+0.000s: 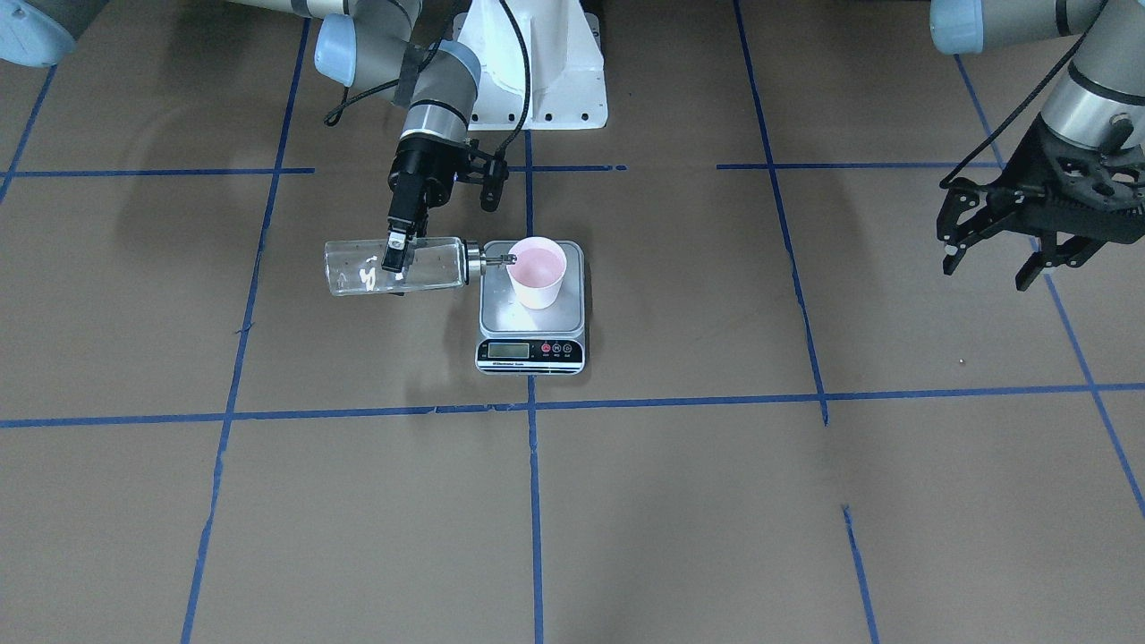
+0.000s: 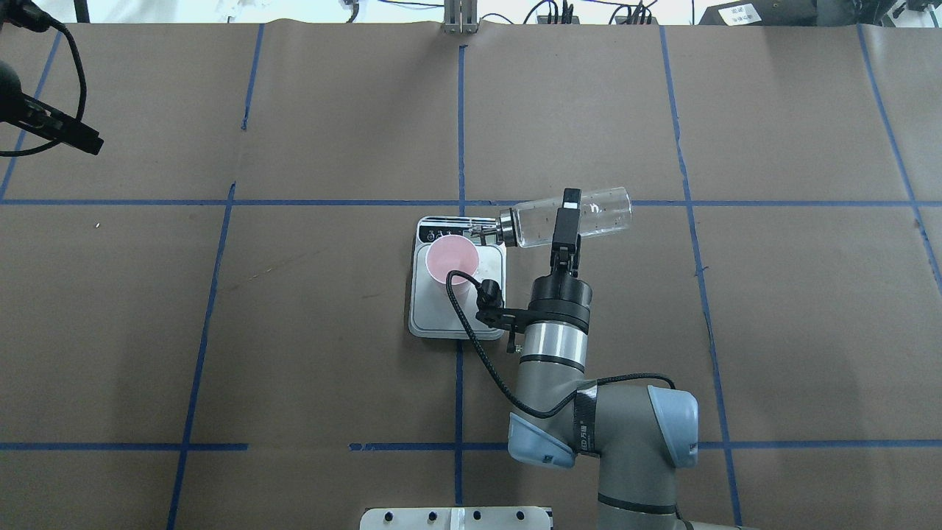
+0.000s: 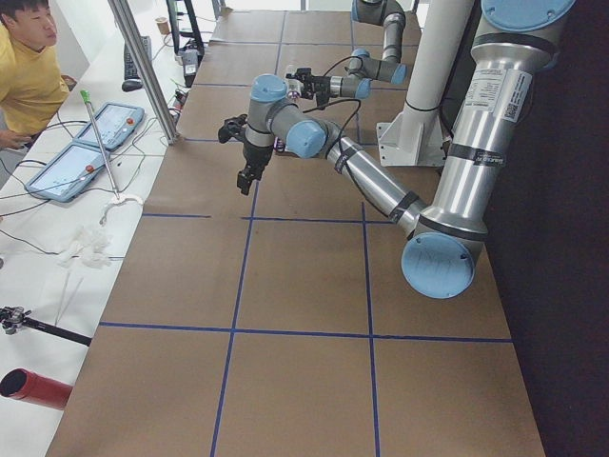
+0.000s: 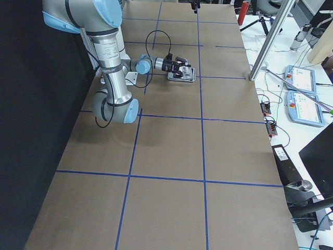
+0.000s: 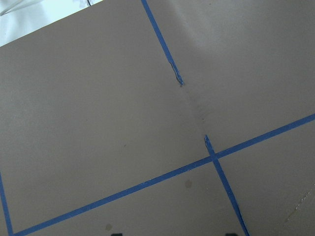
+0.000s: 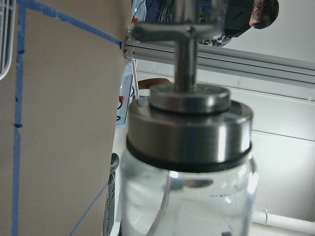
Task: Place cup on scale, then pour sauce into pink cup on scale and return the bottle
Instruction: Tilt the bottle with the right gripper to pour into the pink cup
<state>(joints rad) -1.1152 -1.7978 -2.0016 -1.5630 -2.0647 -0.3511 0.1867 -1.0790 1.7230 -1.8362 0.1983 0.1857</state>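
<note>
The pale pink cup stands upright on the silver plate of the scale, toward the plate's operator-side half in the overhead view. My right gripper is shut on the clear glass bottle and holds it nearly level above the table. Its silver pourer spout reaches the cup's rim. The clear sauce is barely visible, and I cannot tell whether any flows. The right wrist view shows the bottle's cap close up. My left gripper is open and empty, raised far off to the robot's left.
The scale's black front strip with its display faces the operators. The robot's white base is behind the scale. Blue tape lines grid the brown table. A person and tablets sit past the table's far edge.
</note>
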